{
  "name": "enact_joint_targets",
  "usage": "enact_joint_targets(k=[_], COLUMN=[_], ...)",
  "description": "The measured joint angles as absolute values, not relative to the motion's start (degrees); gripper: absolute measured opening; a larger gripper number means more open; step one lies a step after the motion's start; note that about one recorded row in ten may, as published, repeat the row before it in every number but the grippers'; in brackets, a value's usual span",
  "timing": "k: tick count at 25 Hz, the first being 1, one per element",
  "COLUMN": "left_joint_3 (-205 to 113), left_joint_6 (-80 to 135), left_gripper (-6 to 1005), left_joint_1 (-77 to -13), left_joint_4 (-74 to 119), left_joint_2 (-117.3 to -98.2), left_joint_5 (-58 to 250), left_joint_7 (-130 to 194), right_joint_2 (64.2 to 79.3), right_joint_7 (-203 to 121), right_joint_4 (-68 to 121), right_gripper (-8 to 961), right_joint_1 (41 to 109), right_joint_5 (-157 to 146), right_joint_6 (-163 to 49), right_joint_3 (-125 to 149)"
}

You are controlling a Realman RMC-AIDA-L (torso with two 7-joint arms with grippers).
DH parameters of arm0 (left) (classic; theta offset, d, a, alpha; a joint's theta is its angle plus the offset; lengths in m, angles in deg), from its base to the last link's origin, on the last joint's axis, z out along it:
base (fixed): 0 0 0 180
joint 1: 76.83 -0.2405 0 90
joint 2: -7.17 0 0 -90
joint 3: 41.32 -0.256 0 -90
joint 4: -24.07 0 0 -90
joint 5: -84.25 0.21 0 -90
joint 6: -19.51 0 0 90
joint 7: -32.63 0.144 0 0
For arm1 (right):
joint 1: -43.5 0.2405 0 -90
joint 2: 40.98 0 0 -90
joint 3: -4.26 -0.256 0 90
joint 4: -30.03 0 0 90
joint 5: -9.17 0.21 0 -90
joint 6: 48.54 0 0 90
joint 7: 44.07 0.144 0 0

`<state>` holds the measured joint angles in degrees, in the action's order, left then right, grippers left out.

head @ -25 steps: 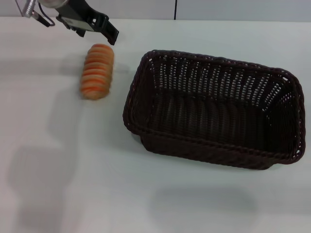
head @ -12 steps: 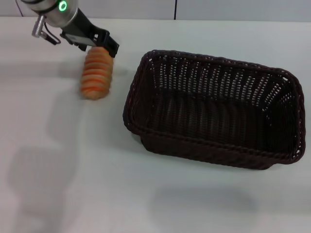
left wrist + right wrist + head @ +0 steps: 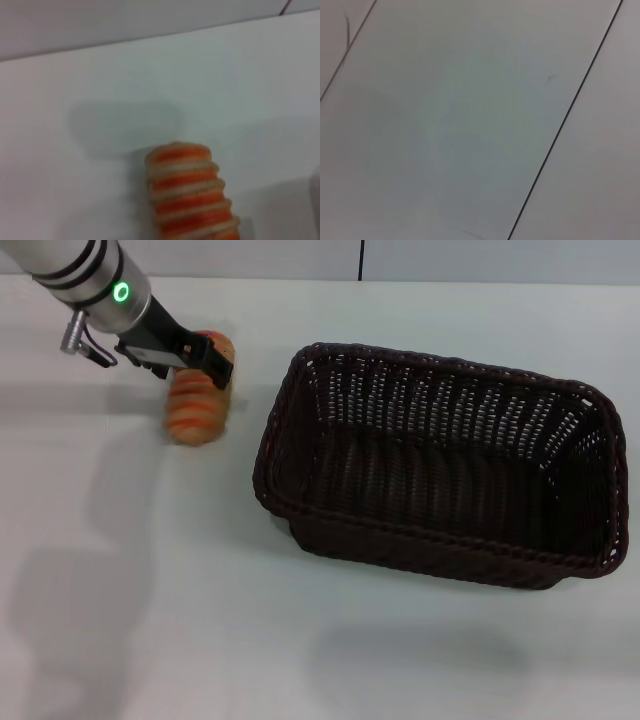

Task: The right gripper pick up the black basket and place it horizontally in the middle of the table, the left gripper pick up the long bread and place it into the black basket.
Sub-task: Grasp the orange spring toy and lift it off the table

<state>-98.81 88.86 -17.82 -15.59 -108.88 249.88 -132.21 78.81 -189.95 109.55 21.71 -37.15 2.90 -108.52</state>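
Observation:
The long bread [image 3: 195,408], orange-brown with pale ridges, lies on the white table [image 3: 150,590] at the far left. My left gripper [image 3: 193,358], on the wrist with the green ring light, is down over the loaf's far end, its black jaws open on either side of it. The left wrist view shows the loaf [image 3: 192,200] close up, lying on the table. The black basket [image 3: 430,362] stands crosswise in the middle to right of the table, nothing in it, just right of the bread. My right gripper is out of view.
The right wrist view shows only a pale grey panel [image 3: 470,125] with dark seams. A grey wall runs along the table's far edge [image 3: 450,280]. Bare tabletop lies in front of the basket and the bread.
My left gripper has moved toward me and down, from beyond the loaf to over its far end. The bread and the basket have not moved.

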Motion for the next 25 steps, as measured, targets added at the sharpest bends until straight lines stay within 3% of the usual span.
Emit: enact_joint_targets(k=[25], left_joint_3=[-99.1], left_joint_6=[87.4], left_gripper=[766], left_joint_1=[-19.0], left_joint_4=[-12.4], left_joint_2=[-109.77], left_joint_5=[249.8], left_joint_7=[-131.8], right_joint_2=[78.54], right_joint_7=[-189.4], right_joint_4=[109.8], right_gripper=[496], right_joint_1=[23.4], right_joint_5=[-37.1], right_joint_6=[2.8], right_joint_3=[-107.3])
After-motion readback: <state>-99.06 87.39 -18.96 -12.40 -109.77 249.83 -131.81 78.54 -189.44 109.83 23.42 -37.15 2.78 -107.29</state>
